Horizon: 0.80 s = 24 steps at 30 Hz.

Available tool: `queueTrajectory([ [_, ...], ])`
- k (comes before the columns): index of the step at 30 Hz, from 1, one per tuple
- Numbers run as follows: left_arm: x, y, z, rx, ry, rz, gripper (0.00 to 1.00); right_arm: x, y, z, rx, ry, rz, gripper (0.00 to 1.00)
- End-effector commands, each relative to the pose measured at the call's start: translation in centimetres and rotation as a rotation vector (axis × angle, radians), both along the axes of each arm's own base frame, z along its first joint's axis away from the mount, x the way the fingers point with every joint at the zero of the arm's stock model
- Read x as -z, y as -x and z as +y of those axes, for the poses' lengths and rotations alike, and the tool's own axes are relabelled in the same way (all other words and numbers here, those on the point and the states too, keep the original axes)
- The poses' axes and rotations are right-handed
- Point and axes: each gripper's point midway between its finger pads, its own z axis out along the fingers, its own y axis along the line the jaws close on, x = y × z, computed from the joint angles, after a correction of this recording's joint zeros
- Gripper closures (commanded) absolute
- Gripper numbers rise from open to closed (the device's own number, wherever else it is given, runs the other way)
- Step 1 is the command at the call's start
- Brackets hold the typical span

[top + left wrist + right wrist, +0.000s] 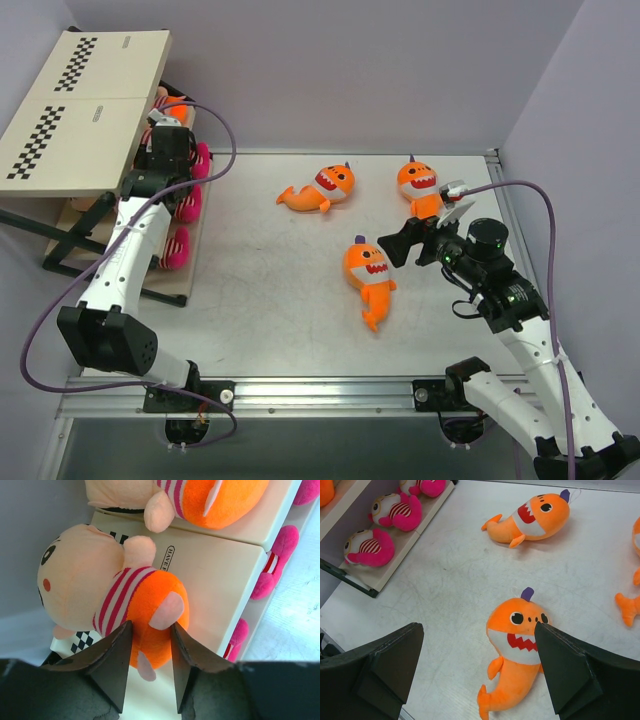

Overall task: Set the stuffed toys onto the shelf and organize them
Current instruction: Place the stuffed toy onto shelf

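The shelf [95,105] stands at the far left. My left gripper [165,122] reaches into its middle tier. In the left wrist view it [151,627] is partly open around the orange bottom of an orange doll [120,600] with a peach face and striped shirt, lying on a cream board [220,580]. Three orange sharks lie on the table: one left [322,188], one right [420,185], one nearer [369,272]. My right gripper [425,228] is open and empty above the table. In the right wrist view it [479,627] hovers over the nearer shark [520,645].
A second orange doll [200,500] lies on the board above. Several pink striped dolls [395,512] sit on the lowest board [385,580], also in the top view [180,245]. Purple walls close in the table [270,300] on three sides.
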Motion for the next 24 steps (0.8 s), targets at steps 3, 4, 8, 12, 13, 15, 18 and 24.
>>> queueTrajectory([
  [3,-3.2,-0.3,-0.5,0.000,0.001,-0.104,0.52,-0.8,-0.2,0.7,-0.028,-0.014,-0.036,0.01],
  [4,-3.4,-0.3,-0.6,0.002,-0.001,-0.107,0.51,-0.7,-0.2,0.7,-0.027,-0.015,-0.034,0.00],
  [8,-3.7,-0.3,-0.8,0.009,-0.004,-0.115,0.44,-0.8,-0.2,0.7,-0.030,-0.018,-0.034,0.01],
  [12,-4.3,-0.2,-1.1,0.027,-0.013,-0.122,0.35,-0.8,-0.1,0.7,-0.031,-0.019,-0.034,0.00],
  [13,-4.5,-0.2,-1.2,0.031,-0.014,-0.127,0.32,-0.7,-0.1,0.7,-0.031,-0.018,-0.033,0.00],
  [15,-4.7,-0.1,-1.4,0.036,-0.023,-0.131,0.29,-0.7,-0.2,0.8,-0.033,-0.019,-0.033,0.01],
  [18,-4.9,0.0,-1.4,0.037,-0.024,-0.143,0.27,-0.4,-0.2,0.8,-0.032,-0.020,-0.024,0.01],
  [24,-4.8,0.1,-1.9,0.070,-0.037,-0.159,0.25,-0.5,0.0,0.8,-0.036,-0.023,-0.024,0.01],
])
